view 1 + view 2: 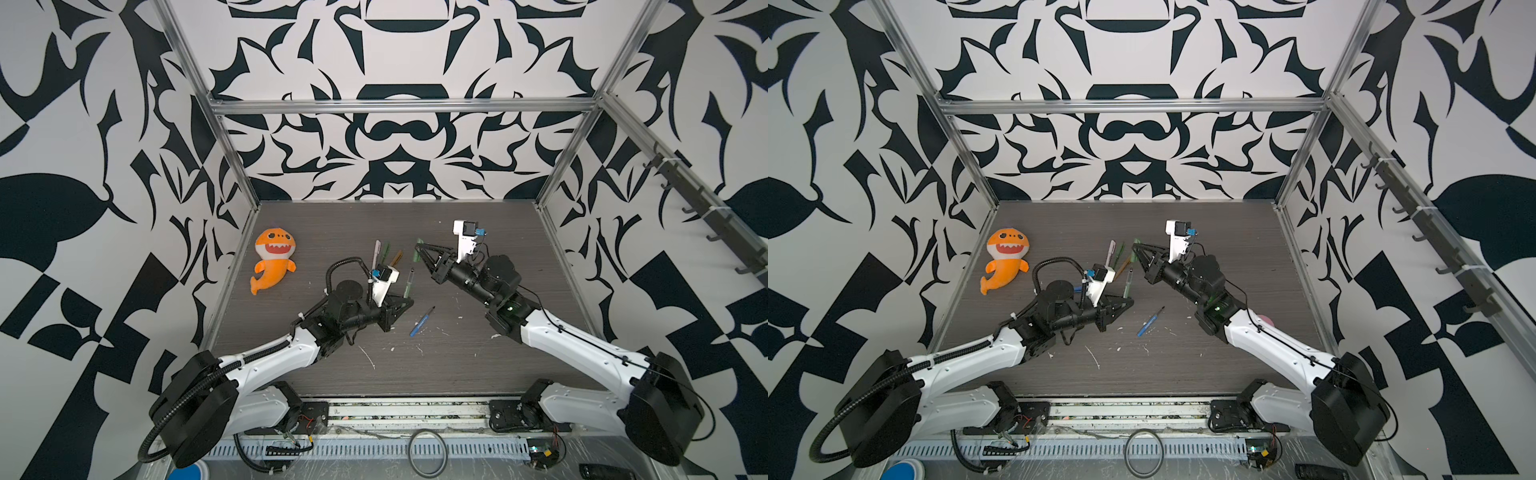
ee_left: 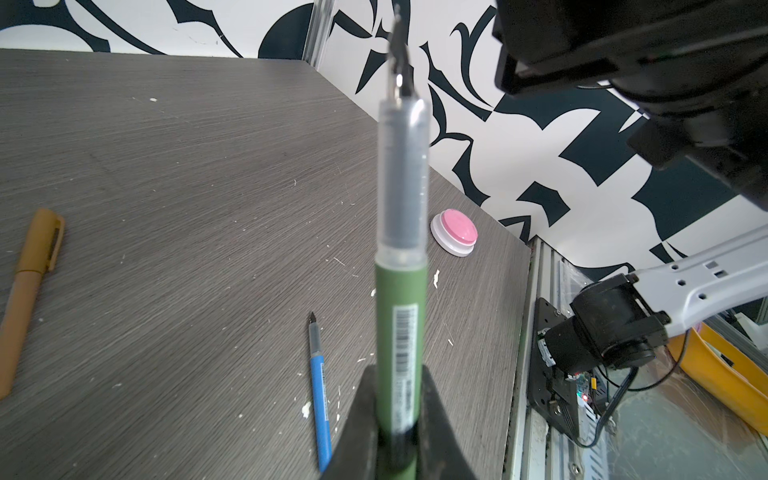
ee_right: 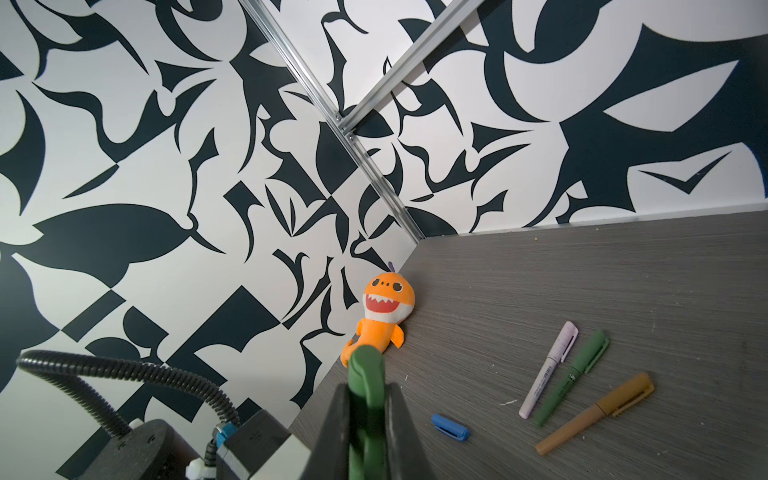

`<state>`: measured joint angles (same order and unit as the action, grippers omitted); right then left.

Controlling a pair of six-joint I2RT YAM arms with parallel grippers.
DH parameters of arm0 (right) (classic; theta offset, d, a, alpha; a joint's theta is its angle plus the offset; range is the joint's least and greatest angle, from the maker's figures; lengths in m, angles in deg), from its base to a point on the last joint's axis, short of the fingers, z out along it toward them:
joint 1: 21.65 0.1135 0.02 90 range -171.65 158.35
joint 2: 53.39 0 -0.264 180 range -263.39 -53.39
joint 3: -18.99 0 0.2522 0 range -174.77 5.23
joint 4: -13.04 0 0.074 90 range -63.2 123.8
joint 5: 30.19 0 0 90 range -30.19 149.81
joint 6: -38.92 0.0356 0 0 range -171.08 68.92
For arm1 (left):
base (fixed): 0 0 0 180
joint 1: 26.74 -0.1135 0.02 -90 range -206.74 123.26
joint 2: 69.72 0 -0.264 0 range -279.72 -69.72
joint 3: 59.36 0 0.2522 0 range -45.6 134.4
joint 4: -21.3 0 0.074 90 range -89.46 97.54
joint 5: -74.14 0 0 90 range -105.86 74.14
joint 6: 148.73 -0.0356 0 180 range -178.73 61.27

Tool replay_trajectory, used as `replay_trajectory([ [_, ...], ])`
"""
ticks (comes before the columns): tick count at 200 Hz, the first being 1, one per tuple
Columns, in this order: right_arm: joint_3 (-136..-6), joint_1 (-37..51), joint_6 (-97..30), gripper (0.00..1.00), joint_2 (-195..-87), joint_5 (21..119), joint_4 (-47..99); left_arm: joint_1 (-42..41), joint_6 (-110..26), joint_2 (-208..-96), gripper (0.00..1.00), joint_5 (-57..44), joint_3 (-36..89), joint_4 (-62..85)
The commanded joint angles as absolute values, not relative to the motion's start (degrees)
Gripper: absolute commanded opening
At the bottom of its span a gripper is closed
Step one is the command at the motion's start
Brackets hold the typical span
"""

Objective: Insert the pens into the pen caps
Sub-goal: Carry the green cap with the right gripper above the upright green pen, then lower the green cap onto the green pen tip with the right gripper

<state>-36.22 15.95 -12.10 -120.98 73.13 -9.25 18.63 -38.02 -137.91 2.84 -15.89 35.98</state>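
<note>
Gripping a green pen (image 2: 401, 316) by its barrel, your left gripper (image 2: 399, 419) has its jaws closed. Your right gripper (image 3: 368, 415) clamps a green cap (image 3: 365, 365), apart from the pen's tip.

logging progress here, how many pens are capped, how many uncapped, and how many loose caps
capped pens: 3 - pink pen, capped green pen, brown pen
uncapped pens: 2 - held green pen in left gripper, blue pen
loose caps: 2 - green cap in right gripper, blue cap
total: 7
</note>
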Motion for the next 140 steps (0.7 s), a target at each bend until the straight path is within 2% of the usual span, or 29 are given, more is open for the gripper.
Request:
replay_trajectory([
  [1, -35.46, 16.05, -11.54, 0.08, -120.68, 74.05, -10.2, 18.7, -38.66, -136.65, 0.07, 2.86, -16.51, 37.42],
  [140, -32.62, 16.23, -8.21, 0.05, -122.33, 76.77, -11.83, 18.7, -37.64, -137.61, 0.07, 1.85, -16.39, 39.05],
])
